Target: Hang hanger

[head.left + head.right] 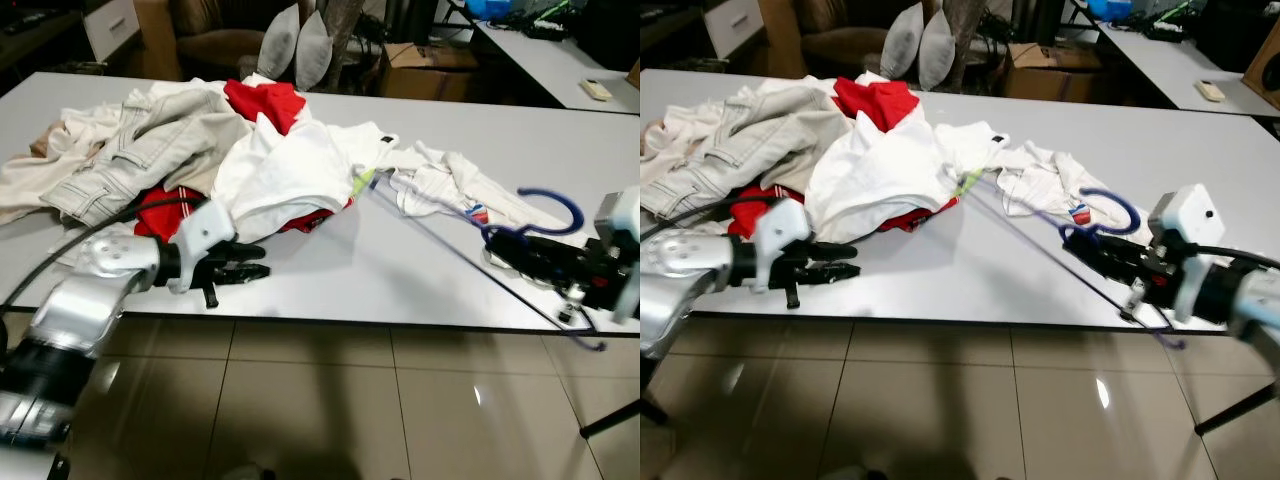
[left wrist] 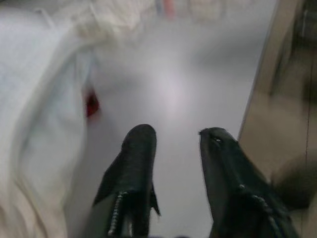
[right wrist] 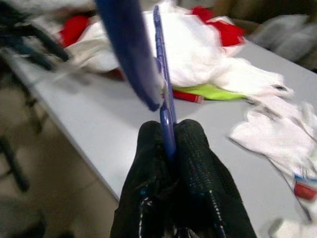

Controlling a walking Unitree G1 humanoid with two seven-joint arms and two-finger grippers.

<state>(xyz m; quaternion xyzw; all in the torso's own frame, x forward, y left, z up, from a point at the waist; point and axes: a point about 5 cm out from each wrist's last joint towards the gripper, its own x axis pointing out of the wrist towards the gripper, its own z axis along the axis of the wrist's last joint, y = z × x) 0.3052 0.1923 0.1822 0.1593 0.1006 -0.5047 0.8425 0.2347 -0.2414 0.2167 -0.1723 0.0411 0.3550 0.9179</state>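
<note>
While the right gripper [image 3: 171, 136] pinches the hanger [image 1: 556, 199] at lower right, it looks light, stiff; left gripper [image 2: 173, 144] gapes empty.

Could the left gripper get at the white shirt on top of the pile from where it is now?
Probably yes: the left gripper, fingers open, hovers over bare table just beside the white shirt, with nothing between them.
</note>
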